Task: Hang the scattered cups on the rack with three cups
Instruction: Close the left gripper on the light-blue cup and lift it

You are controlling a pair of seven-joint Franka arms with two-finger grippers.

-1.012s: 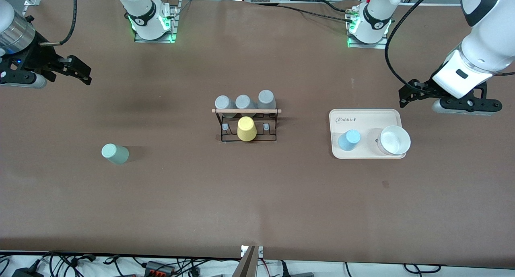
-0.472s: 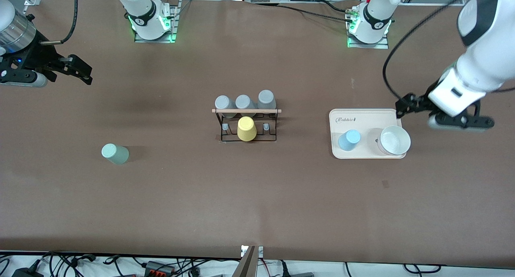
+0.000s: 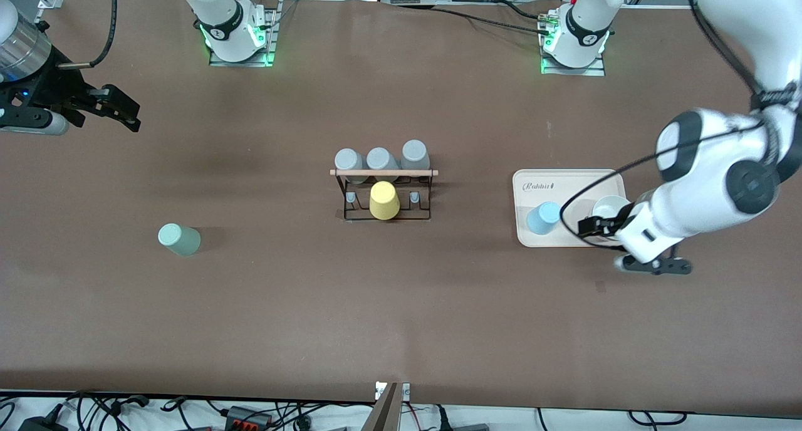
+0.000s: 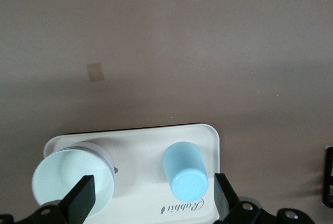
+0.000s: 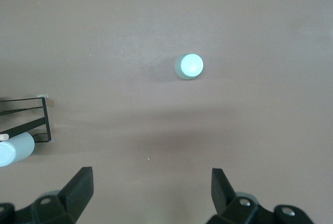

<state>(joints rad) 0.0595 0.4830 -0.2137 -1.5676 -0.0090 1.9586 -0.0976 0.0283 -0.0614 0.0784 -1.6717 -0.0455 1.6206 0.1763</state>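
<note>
The left gripper (image 3: pixel 600 227) has swung down from the right edge of the frame to the cream tray (image 3: pixel 569 176) at centre right, jaws spread and empty, apparently heading for the light blue cup (image 3: pixel 543 218) on it. The right gripper (image 3: pixel 122 110) waits upper left, jaws released; the sage-green cup (image 3: pixel 178 239) sits on the surface lower left, the rack (image 3: pixel 383 193) at centre.

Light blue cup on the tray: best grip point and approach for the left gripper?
The light blue cup stands upside down on the cream tray, beside the white bowl. I'd bring the open left gripper down from above and close on the tapered side wall, fingers clear of the bowl.
</note>
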